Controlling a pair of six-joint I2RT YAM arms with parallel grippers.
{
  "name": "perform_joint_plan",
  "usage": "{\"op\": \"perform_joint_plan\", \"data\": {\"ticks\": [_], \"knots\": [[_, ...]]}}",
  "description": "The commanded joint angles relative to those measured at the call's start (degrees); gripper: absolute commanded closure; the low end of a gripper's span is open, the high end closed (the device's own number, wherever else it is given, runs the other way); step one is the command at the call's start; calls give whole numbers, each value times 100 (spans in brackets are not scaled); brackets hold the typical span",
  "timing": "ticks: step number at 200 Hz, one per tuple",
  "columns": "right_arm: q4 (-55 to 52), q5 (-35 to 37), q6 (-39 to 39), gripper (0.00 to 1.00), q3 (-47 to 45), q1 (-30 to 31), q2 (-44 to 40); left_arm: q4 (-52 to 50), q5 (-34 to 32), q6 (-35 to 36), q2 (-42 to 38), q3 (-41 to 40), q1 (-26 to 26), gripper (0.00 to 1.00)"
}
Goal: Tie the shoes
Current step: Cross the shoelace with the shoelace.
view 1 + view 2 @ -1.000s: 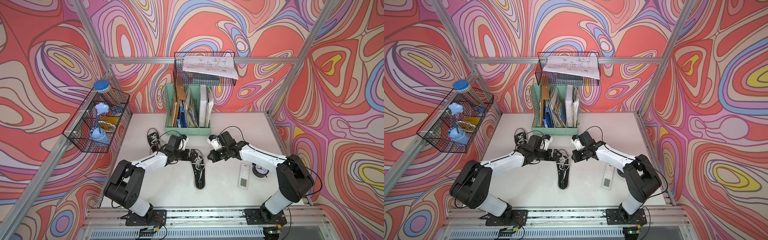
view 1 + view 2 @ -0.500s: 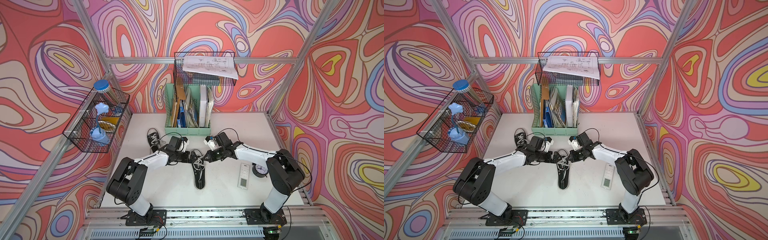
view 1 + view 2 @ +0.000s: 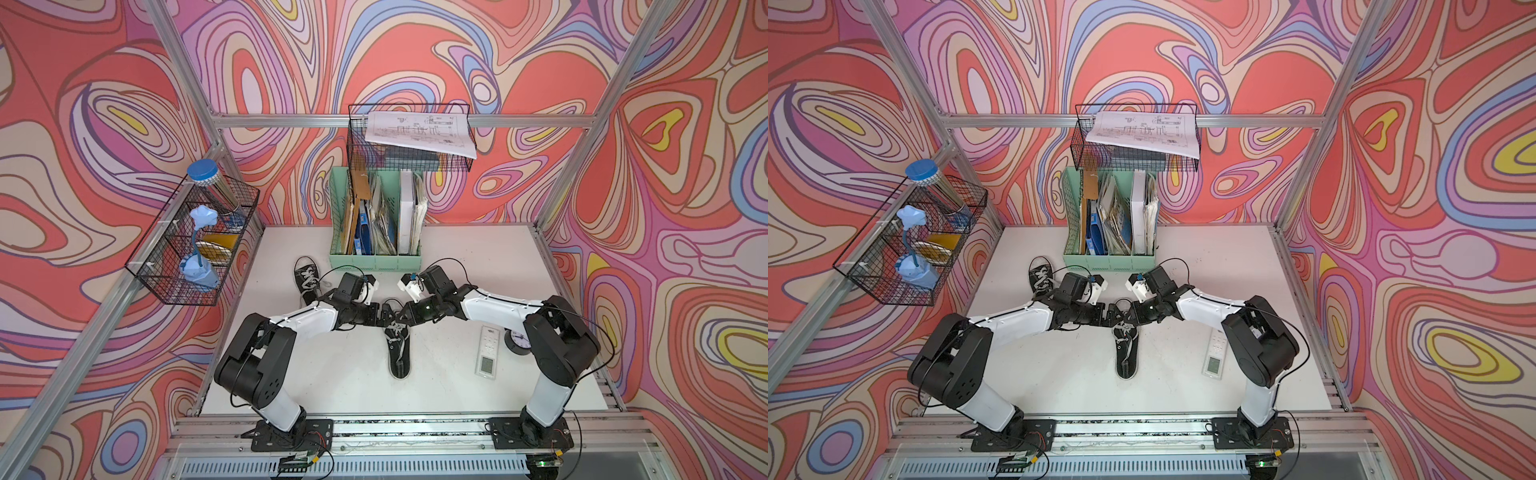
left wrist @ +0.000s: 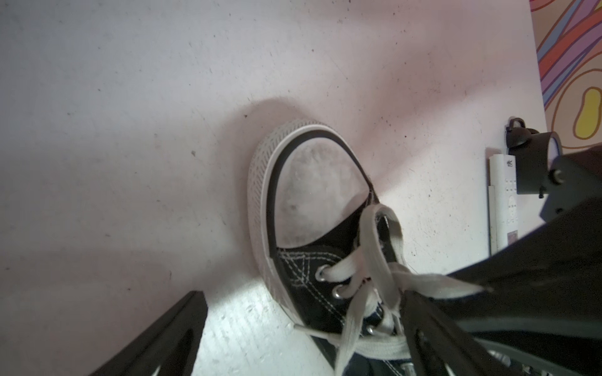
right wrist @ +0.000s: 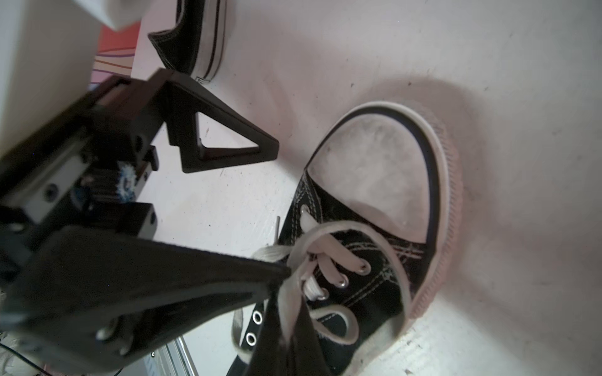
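Note:
Of the shoes, one black sneaker with white laces lies mid-table, and both grippers meet over its laced part. My left gripper stands open, its fingers straddling the shoe's side and laces. One of its fingers rests against the lace knot. My right gripper is shut on a strand of white lace right beside that finger. The other sneaker lies at the back left, behind the left arm. The first shoe's toe cap looks dusty grey.
A white remote and a small black clock lie under the right arm. A green file holder stands at the back with a wire basket above it. Another wire basket hangs on the left wall.
My right gripper has moved left and down to the shoe's laces, close against the left gripper. The left arm has shifted only slightly.

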Motion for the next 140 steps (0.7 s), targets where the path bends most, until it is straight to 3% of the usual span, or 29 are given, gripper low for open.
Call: {"op": "perform_joint_plan", "data": {"ticks": [1, 140], "knots": [[68, 88, 55, 100, 43, 20, 202, -75, 102, 28, -76, 71, 27, 1], [7, 364, -15, 100, -58, 18, 392, -260, -53, 52, -800, -144, 132, 2]]}}
